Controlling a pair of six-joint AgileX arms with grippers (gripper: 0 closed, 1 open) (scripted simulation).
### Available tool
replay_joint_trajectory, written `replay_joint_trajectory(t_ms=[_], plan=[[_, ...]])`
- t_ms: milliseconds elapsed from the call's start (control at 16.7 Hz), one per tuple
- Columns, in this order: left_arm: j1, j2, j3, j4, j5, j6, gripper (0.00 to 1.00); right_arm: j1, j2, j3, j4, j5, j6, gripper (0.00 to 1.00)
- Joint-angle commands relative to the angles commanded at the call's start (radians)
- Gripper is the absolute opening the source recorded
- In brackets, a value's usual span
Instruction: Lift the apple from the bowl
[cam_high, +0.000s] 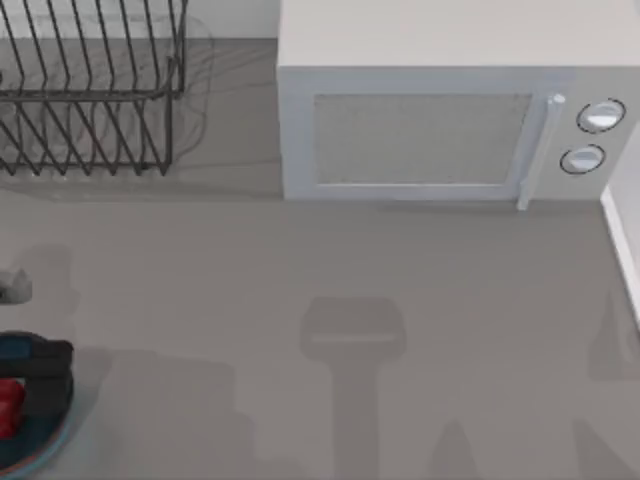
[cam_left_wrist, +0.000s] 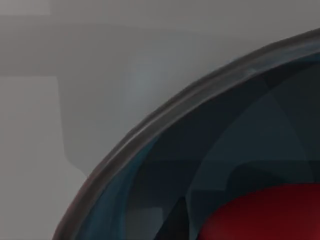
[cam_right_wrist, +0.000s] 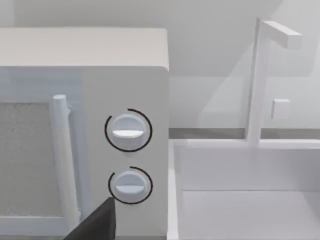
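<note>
- The small glossy red apple sat inside the round shallow teal-blue bowl with its darker rim, at the near left corner of the grey table, both cut off by the top view's left edge.
- Our left gripper was a dark block over the bowl's far side, just beside the apple; whether it was released, clenched or grasping the apple, we could not tell.
- In the left wrist view the bowl's rim curved across close up, with the apple low inside the bowl and bare table beyond the rim.
- In the right wrist view a dark finger tip of the right gripper poked in at the lower edge; open or clenched, we could not tell.
- That view faced the white box-shaped microwave with a vertical bar handle and two round knobs, with the white sink basin and its white faucet beside it.
- In the top view the microwave stood at the back of the table, right of centre.
- A black wire dish rack stood at the back left, well apart from the bowl.
</note>
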Motion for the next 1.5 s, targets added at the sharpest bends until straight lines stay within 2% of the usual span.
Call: replay_joint_trajectory(t_ms=[660,1140,1200,1500], plan=[[0.0,0.0,0.0,0.0,0.0,0.0,0.02,0.0,0.0,0.0,0.0,0.0,0.0,1.0],[0.0,0.0,0.0,0.0,0.0,0.0,0.0,0.0,0.0,0.0,0.0,0.0,0.0,1.0],[-0.004,-0.11,0.057,-0.108,-0.032,-0.006,0.0,0.0,0.0,0.0,0.0,0.0,0.0,1.0],[-0.006,-0.099,0.166,-0.221,-0.032,-0.008,0.0,0.0,0.0,0.0,0.0,0.0,0.0,1.0]])
